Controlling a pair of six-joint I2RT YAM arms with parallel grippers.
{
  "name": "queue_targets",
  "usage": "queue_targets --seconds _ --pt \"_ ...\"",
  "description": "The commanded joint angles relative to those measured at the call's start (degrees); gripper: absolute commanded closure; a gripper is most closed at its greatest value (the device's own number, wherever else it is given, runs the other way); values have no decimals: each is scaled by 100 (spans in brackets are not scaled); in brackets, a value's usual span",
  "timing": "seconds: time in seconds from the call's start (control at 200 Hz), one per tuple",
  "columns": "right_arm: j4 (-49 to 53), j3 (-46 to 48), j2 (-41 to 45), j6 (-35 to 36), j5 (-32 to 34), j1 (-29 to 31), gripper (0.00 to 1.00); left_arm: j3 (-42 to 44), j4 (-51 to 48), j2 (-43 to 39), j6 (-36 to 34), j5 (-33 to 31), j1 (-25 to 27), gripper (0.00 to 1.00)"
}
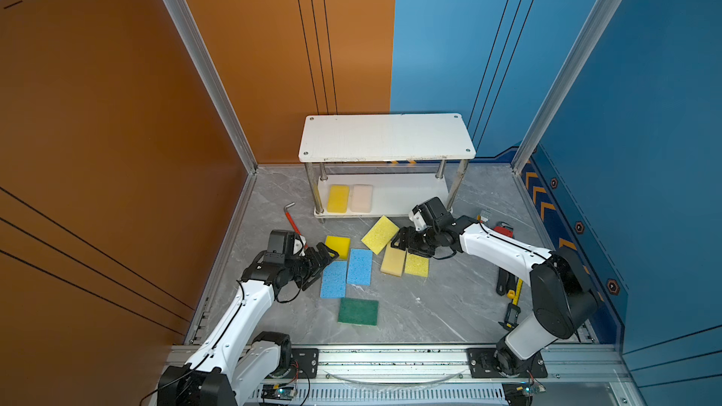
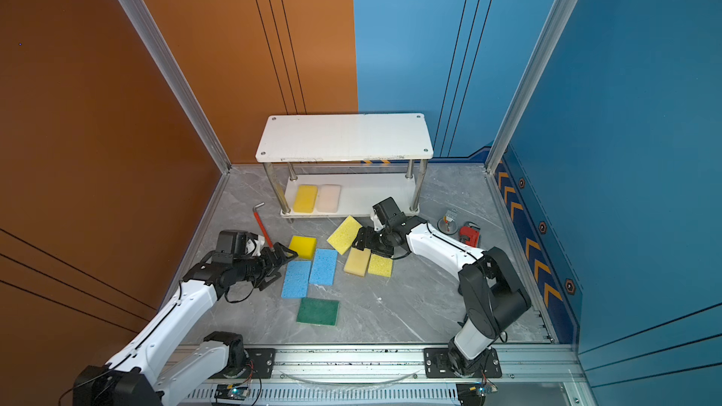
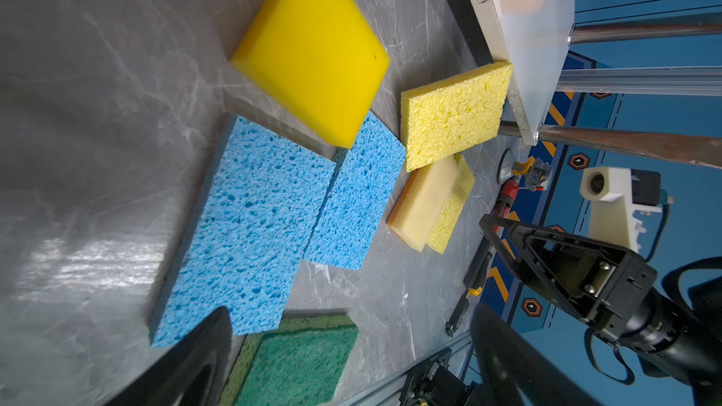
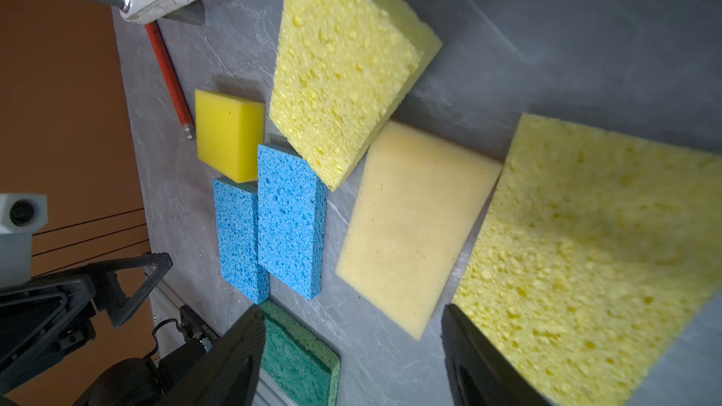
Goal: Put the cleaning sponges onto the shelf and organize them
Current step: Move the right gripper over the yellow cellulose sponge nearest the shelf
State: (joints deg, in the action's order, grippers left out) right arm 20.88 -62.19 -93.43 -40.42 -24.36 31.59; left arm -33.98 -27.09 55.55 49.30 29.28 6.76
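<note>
Grey floor: tan sponge beneath right tool.

Two sponges on shelf lower board, seven before it

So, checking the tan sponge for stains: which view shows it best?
Right wrist: the tan sponge lies close, nearly whole. Both top views show it small, partly under the right claw; left wrist shows it distant.
</note>
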Motion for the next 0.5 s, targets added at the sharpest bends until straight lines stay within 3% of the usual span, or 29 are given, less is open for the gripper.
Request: queue_targets --seconds 0.0,0.165,0.305,0.495 --pt "-404 -47 -144 44 -185 -213 27 -133 85 -13 -28 165 46 4" --pt "-300 58 -65 127 -229 -528 26 10 92 -151 69 203 46 4" --pt "605 41 38 412 203 -718 25 38 87 -143 97 228 61 4" --pt "1049 550 316 605 391 -899 26 17 101 -3 70 262 81 4"
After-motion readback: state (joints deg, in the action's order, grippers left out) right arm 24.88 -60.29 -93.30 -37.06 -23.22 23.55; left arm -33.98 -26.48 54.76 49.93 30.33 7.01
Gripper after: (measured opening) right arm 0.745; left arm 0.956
